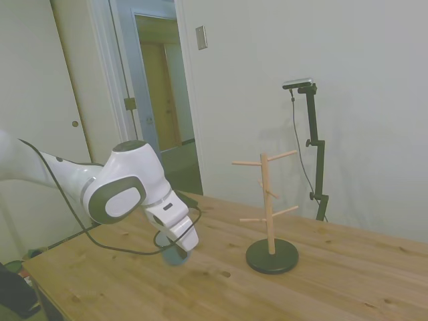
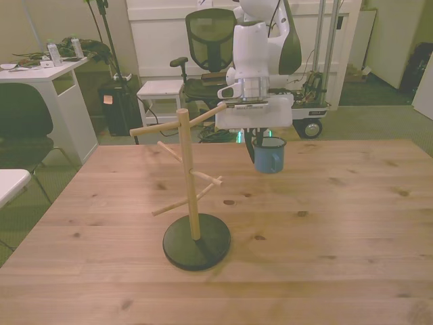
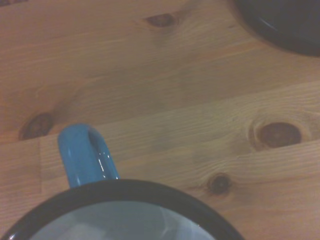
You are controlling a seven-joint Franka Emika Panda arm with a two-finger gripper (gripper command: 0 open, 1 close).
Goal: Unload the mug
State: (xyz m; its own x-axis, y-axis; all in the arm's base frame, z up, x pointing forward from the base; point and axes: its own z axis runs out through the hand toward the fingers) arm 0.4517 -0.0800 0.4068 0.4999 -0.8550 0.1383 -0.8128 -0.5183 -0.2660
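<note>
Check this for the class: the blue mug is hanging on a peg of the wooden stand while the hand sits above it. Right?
Not quite. The front view shows the blue mug off the wooden stand, upright under the hand, on that view's right of the stand.

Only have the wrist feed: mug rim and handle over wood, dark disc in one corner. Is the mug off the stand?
Observer: Yes. The mug hangs under the gripper, clear of every peg of the stand.
Operator: Which side of the stand?
Observer: On the front view's right of it, with bare table between them.
Operator: Upright? Set down?
Observer: Upright, mouth up. In the side view its base is close to the wood, but I can't tell if it touches.
</note>
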